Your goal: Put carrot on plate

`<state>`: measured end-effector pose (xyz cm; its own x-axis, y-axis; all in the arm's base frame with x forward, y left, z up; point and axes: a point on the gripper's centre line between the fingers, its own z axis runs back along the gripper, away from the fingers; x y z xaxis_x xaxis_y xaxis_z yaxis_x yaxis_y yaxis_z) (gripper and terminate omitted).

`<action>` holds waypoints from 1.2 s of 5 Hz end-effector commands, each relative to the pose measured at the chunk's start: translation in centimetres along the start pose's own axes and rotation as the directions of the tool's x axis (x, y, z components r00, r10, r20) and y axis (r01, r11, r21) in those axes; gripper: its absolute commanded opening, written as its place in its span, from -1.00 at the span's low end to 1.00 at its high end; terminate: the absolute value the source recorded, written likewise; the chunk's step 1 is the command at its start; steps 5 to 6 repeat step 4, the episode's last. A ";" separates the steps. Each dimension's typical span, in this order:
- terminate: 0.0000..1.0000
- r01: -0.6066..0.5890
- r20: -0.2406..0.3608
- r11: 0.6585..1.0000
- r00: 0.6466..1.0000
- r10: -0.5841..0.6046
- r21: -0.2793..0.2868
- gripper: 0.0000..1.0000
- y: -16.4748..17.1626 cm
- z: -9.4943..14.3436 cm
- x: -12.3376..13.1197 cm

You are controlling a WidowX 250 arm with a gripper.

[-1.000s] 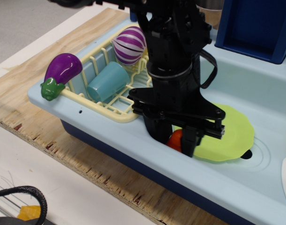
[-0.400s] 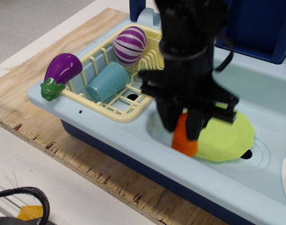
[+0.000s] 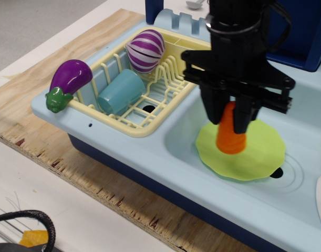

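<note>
— Plywood under a pale blue toy sink (image 3: 149, 144); what has been changed?
— The carrot (image 3: 231, 134), clamped in the gripper (image 3: 229, 116), has been carried rightward over the plate (image 3: 260, 157) at centre right; only release is judged left

Plate (image 3: 260, 157) lies bare around the carrot (image 3: 231, 135); rack (image 3: 130, 123) stands left.

Gripper (image 3: 228, 116) w/ carrot (image 3: 231, 132) has moved right & up from the sink's near-left part: 1 s ago carrot was mostly hidden low beside the plate (image 3: 265, 157) edge, 0.4 s ago lifted at plate's left rim, now it hangs upright over plate's middle-left, more plate surface showing.
</note>
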<state>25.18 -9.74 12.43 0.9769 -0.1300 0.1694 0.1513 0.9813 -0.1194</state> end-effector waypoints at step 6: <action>1.00 0.031 0.056 0.997 0.998 -0.027 -0.072 1.00 0.7 -1.3 1.5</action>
